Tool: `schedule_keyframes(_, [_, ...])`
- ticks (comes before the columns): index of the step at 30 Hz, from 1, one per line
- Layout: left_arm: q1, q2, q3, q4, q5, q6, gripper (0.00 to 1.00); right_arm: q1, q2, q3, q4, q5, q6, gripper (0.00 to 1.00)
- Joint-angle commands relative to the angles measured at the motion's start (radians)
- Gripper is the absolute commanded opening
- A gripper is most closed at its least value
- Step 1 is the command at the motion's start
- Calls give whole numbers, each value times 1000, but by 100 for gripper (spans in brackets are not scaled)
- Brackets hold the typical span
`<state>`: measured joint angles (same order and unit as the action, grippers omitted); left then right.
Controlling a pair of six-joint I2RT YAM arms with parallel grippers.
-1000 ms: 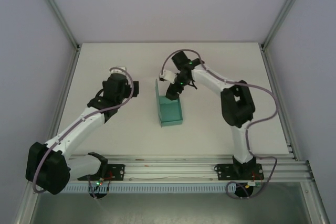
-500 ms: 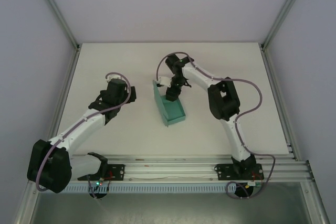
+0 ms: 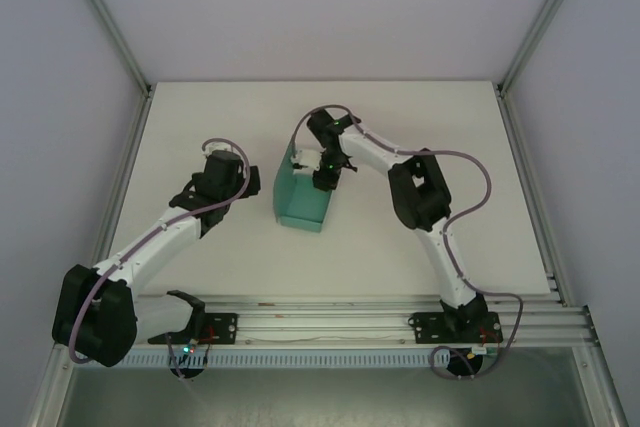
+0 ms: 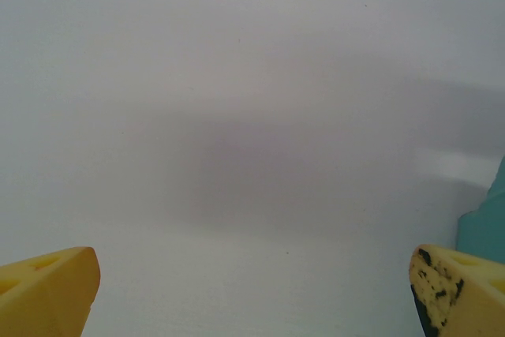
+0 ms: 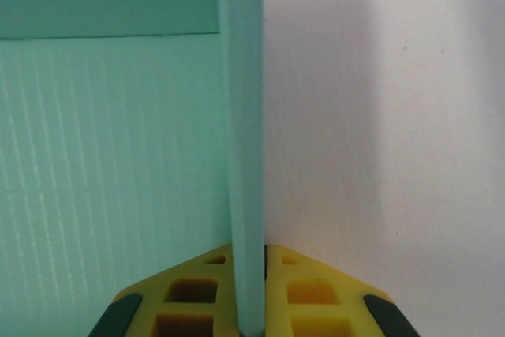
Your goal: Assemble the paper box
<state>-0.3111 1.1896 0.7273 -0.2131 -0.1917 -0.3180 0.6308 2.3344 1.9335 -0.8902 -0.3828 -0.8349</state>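
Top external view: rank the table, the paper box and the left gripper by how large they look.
Largest to smallest:
1. table, by far
2. paper box (tied)
2. left gripper (tied), about as large as the box because it is raised nearer the camera

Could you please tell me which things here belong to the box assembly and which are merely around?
Part of the job: paper box; right gripper, pinching its wall; left gripper, open.
Merely around: table; aluminium rail at the near edge.
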Motion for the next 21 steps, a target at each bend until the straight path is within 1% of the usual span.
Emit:
schedule_keyframes(1, [10, -15, -12, -29, -22, -22, 100, 19, 15, -56, 62, 173, 186, 0])
schedule_keyframes(3, [9, -16, -13, -34, -33, -28, 100, 28, 3, -88, 78, 245, 274, 0])
schedule_keyframes(4, [10, -16, -11, -38, -37, -28, 100, 35, -11, -121, 110, 304, 329, 0])
schedule_keyframes(8, [10, -22, -17, -45, -52, -46, 100, 59, -41, -216, 139, 528, 518, 0])
schedule_keyframes(9, [10, -24, -20, -41, -54, -48, 100, 66, -52, -252, 158, 566, 554, 0])
schedule_keyframes(11, [10, -25, -22, -40, -58, -51, 100, 79, -58, -293, 157, 595, 615, 0])
schedule_keyframes(12, [10, -25, -22, -41, -59, -51, 100, 84, -48, -289, 117, 606, 641, 0])
schedule_keyframes(14, [10, -24, -15, -48, -63, -52, 100, 92, -35, -292, 83, 678, 706, 0])
schedule_keyframes(17, [10, -20, -6, -56, -68, -55, 100, 98, -32, -304, 47, 683, 753, 0])
schedule_keyframes(18, [9, -19, -4, -60, -72, -59, 100, 101, -36, -313, 55, 714, 772, 0])
schedule_keyframes(20, [9, -19, 1, -65, -65, -55, 100, 100, -50, -331, 68, 680, 777, 2])
schedule_keyframes(21, [10, -21, 1, -63, -60, -56, 100, 100, -68, -349, 102, 655, 778, 7])
